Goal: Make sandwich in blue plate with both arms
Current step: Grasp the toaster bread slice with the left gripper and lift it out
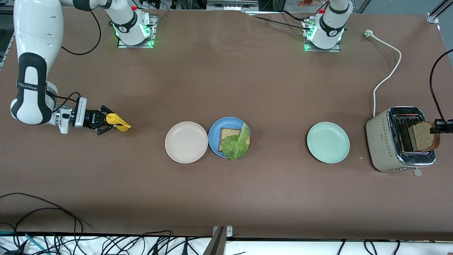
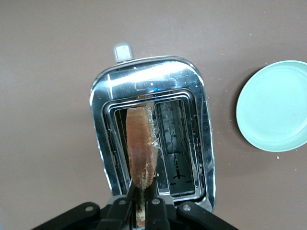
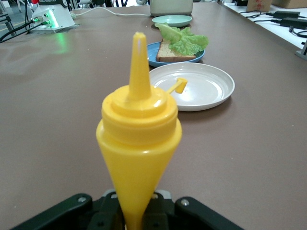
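Observation:
The blue plate (image 1: pixel 213 134) at mid-table carries one brown bread slice (image 1: pixel 228 136) with a ruffled green lettuce leaf (image 1: pixel 238 144) on top; the wrist view shows the same plate (image 3: pixel 153 55) and leaf (image 3: pixel 184 38). At the left arm's end, my left gripper (image 1: pixel 436 128) is shut on a second bread slice (image 1: pixel 423 136) standing on edge over the toaster (image 1: pixel 385 141). Seen from its wrist, this slice (image 2: pixel 140 148) hangs over one slot, pinched by the left gripper (image 2: pixel 142 191). My right gripper (image 1: pixel 106 120) is shut on a yellow squeeze bottle (image 1: pixel 118 122), its nozzle (image 3: pixel 139 52) pointing up.
A cream-white plate (image 1: pixel 186 142) lies beside the blue plate, toward the right arm's end. A mint-green plate (image 1: pixel 328 142) sits between the blue plate and the toaster. The toaster's white cord (image 1: pixel 388 71) runs toward the left arm's base. Cables hang along the table's near edge.

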Controlling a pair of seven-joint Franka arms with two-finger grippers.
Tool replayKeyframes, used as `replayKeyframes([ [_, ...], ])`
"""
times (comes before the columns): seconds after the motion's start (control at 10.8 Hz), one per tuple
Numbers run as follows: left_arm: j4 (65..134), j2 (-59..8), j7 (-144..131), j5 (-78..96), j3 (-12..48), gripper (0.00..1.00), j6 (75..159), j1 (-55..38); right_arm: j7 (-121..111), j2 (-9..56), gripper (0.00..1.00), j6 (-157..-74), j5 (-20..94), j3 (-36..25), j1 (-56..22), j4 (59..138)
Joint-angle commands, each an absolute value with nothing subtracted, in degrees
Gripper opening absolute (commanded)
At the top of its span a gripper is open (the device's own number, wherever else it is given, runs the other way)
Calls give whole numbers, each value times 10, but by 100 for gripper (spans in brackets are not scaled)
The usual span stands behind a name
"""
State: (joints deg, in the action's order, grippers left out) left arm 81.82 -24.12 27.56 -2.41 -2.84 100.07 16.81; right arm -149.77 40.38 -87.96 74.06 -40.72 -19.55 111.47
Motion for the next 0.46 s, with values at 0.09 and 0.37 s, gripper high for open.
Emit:
replayKeyframes([
  [0.09, 812, -185, 328, -4, -29, 0, 968, 164, -1540, 465, 0, -826, 789, -417, -190, 1080],
  [0.37, 812, -141, 327, 38, -32, 0, 932, 134, -1541, 475, 0, -828, 800, -417, -191, 1078],
])
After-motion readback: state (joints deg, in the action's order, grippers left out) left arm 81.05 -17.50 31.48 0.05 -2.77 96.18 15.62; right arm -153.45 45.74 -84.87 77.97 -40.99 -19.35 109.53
